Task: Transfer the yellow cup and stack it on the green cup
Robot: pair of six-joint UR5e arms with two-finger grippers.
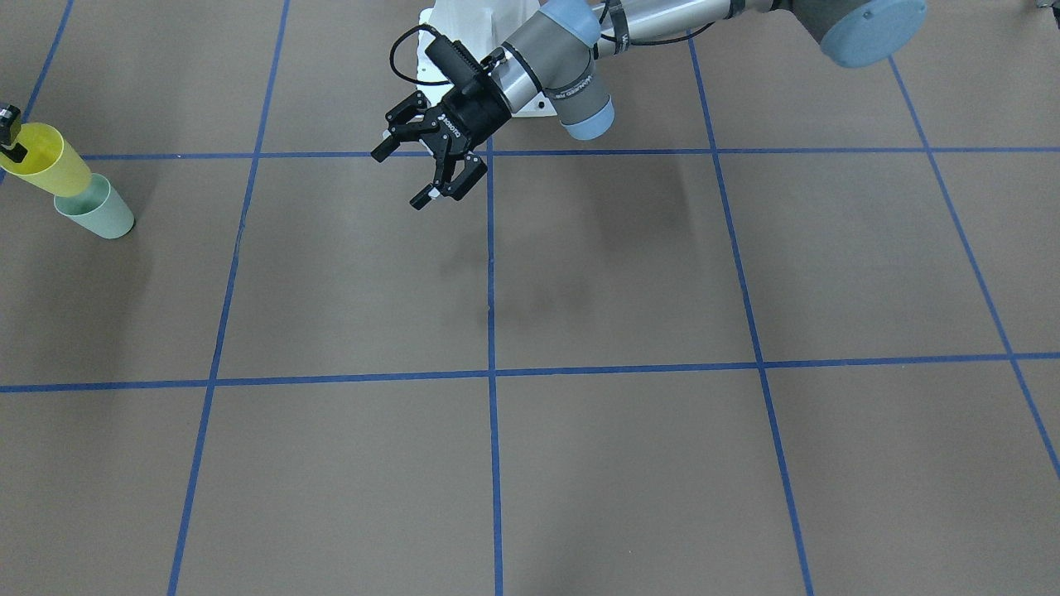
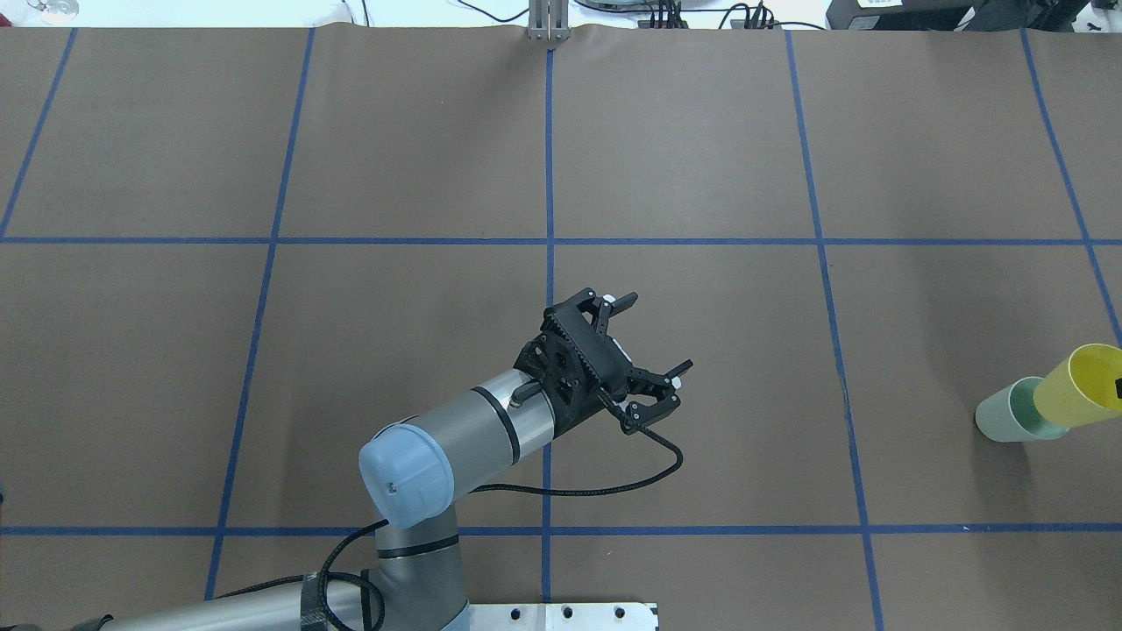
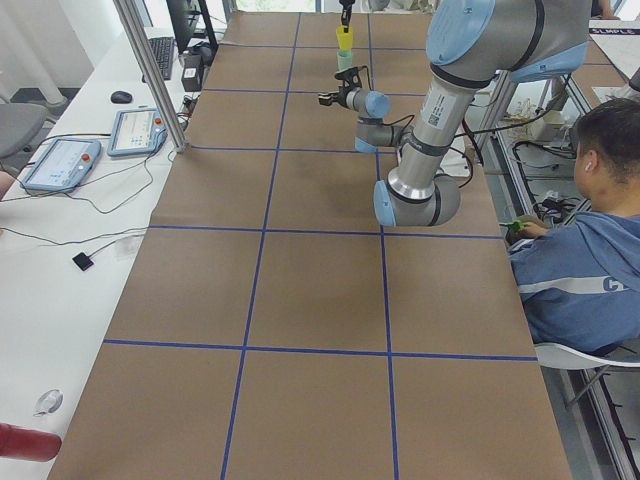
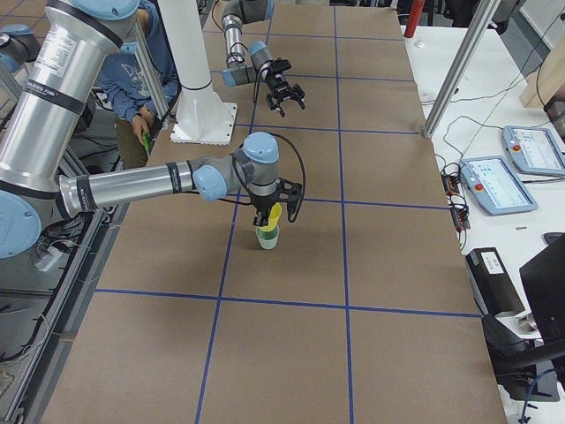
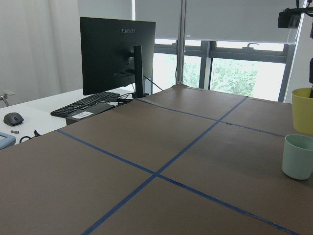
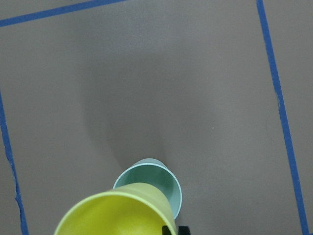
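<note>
I count two cups, two arms and two grippers.

The yellow cup (image 4: pixel 274 215) is clamped at its rim by the right gripper (image 4: pixel 275 208) and hangs upright directly over the mouth of the green cup (image 4: pixel 267 237). The green cup stands upright on the robot's-right half of the bench, somewhat nearer the robot-side long edge than the far one.

Only the exterior right view shows the whole right gripper. The front-facing view catches just one black finger (image 1: pixel 10 132) on the yellow rim, at its left border. The right wrist view looks straight down and shows the yellow cup overlapping the near rim of the green cup. The left wrist view shows the pair side-on, with the yellow base at about the level of the green rim. I cannot tell whether they touch.

The left gripper (image 2: pixel 657 333) hangs above the bench centre, near the robot-side edge, with its fingers spread wide and nothing between them.

The bench is covered in brown paper (image 2: pixel 394 131) ruled into squares with blue tape (image 2: pixel 550 158). Past the far edge, a white desk carries a monitor (image 5: pixel 117 56), a keyboard (image 5: pixel 85 104) and a mouse (image 5: pixel 12 118) before blinded windows. The exterior left view adds two teach pendants (image 3: pixel 60 162) and a seated operator (image 3: pixel 590 250).
</note>
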